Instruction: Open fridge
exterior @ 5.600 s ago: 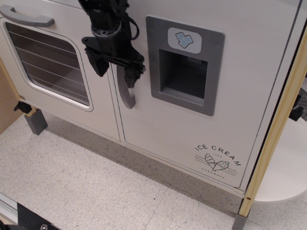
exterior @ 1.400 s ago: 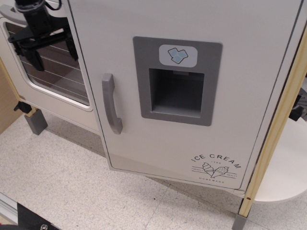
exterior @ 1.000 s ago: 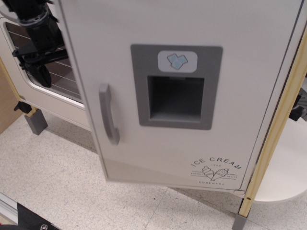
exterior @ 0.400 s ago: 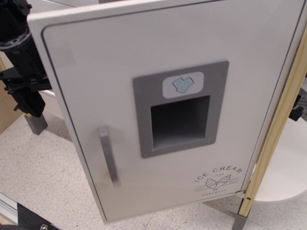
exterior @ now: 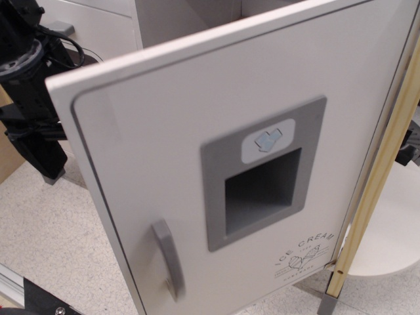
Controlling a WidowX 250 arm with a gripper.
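Note:
The fridge door (exterior: pixel 157 144) is a large white panel with a grey recessed ice-dispenser panel (exterior: pixel 262 174), a curved grey handle (exterior: pixel 169 259) and an "ICE CREAM" print (exterior: pixel 305 252). It stands swung wide open toward the camera, hinged at the right, and the white fridge interior (exterior: pixel 190 16) shows above its top edge. My black gripper (exterior: pixel 36 147) hangs at the far left, behind the door's free edge and apart from the handle. Its fingers are partly hidden, and nothing shows between them.
A light wooden post (exterior: pixel 374 170) runs along the right side of the door. A white rounded shelf (exterior: pixel 394 230) lies at the right. The speckled floor (exterior: pixel 52 230) is at the lower left. The grey handle of the smaller door (exterior: pixel 56 27) shows at the top left.
The door has swung from shut to wide open toward the camera. My gripper has left the handle and moved to the far left, behind the door's free edge.

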